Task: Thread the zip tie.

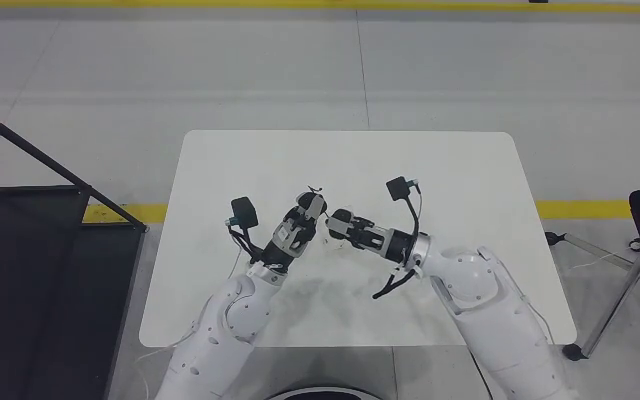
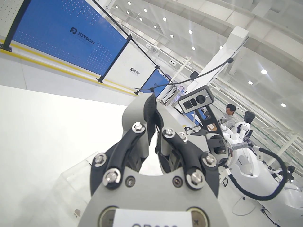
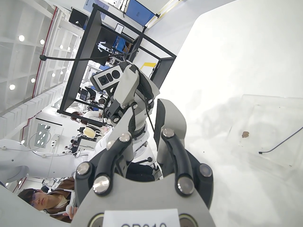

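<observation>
black zip tie (image 2: 194, 75) pinched tight in left gripper (image 2: 151, 109) above table (image 1: 450, 200) centre, sticking up; we see right gripper (image 3: 146, 114) just right of it, fingers a bit apart.

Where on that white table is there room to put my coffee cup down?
Crowded: the middle, where the left gripper and right gripper meet with the zip tie near a clear tray. Bare: the far strip of the table beyond them, and its two side ends.
</observation>
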